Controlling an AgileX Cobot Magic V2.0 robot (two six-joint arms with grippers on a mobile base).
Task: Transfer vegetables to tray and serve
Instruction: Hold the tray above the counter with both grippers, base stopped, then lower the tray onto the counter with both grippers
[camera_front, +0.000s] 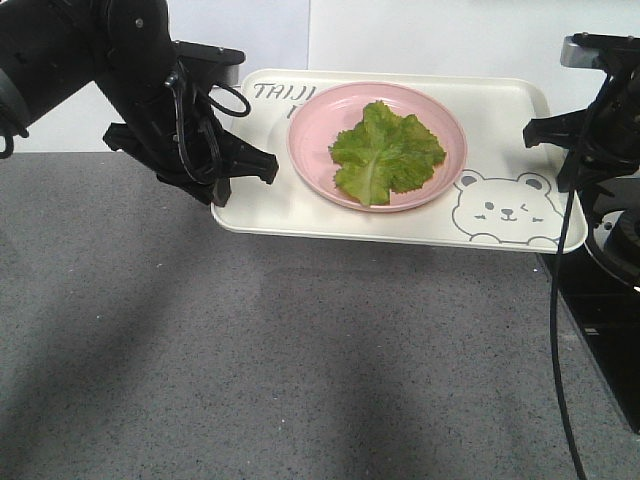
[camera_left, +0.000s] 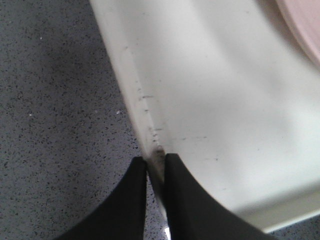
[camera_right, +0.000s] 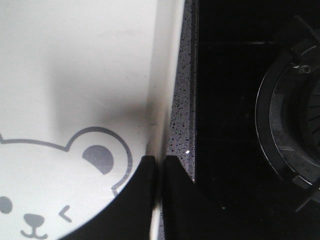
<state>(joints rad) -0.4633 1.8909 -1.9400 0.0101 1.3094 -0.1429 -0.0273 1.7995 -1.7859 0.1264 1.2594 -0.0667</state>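
The vegetables (camera_front: 385, 152), crinkly green lettuce with a pale rib, lie on a round pink plate (camera_front: 310, 140). That plate stands on the cream tray (camera_front: 270, 205) with the bear face. My left gripper (camera_front: 250, 165) is shut on the tray's left rim; in the left wrist view both fingers pinch the rim (camera_left: 156, 159) of the tray (camera_left: 215, 90). On the opposite side my right gripper (camera_front: 545, 130) is shut on the right rim, seen close in the right wrist view (camera_right: 160, 160) beside the bear's ear on the tray (camera_right: 75, 75). The tray looks held slightly above the counter.
Grey speckled counter (camera_front: 250, 350) spreads in front and to the left. A black stove (camera_front: 600, 300) with a round burner (camera_right: 295, 130) sits just right of the tray. A white wall (camera_front: 420, 35) stands behind.
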